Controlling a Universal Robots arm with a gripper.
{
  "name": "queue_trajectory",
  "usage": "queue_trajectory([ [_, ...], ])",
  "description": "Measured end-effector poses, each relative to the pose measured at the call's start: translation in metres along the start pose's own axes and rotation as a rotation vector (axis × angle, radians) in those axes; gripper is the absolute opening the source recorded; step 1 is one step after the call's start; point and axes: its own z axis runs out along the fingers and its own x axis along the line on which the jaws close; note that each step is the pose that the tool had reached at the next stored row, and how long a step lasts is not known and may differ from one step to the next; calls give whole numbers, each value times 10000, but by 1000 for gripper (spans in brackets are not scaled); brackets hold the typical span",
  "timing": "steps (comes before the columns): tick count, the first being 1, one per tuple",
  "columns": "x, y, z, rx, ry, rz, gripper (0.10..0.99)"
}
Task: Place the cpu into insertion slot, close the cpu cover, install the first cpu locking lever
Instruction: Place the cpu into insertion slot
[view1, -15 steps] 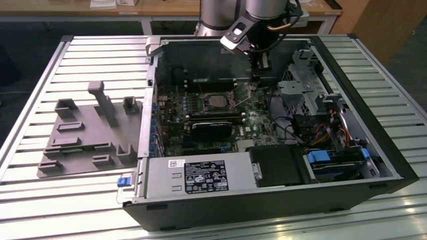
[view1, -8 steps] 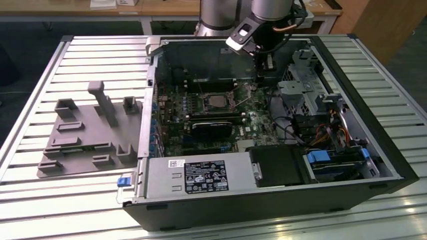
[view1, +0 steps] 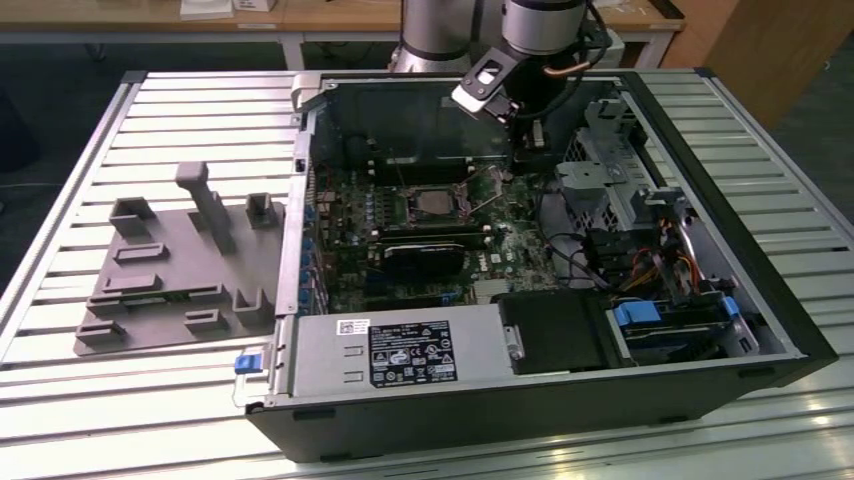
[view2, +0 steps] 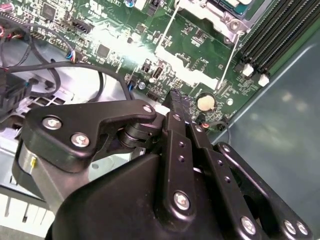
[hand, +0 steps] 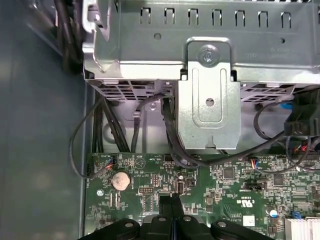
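The cpu (view1: 430, 203) lies dull silver-grey in the insertion slot (view1: 400, 205) on the green board inside the open computer case. The cpu cover (view2: 220, 14), a silver frame, lies flat around the chip as far as I can tell. Two thin metal locking levers (view2: 229, 62) stick out from the socket over the board. My gripper (view1: 526, 158) hangs over the board to the exterior view's right of the socket, near a coin battery (hand: 120, 180). In both wrist views its black fingers (hand: 172, 202) are pressed together with nothing between them.
A silver drive cage (hand: 210, 90) with black cables (hand: 170, 135) stands close beside the gripper. A black card (view1: 427, 255) sits in front of the socket, and a power supply (view1: 400, 352) fills the case's near side. A grey parts fixture (view1: 174, 270) lies on the slatted table.
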Motion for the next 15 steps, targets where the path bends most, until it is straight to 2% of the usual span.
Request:
queue_trajectory([
  [9, 2, -14, 161, 2, -11, 117, 102],
  [15, 3, -20, 227, 3, -15, 138, 102],
])
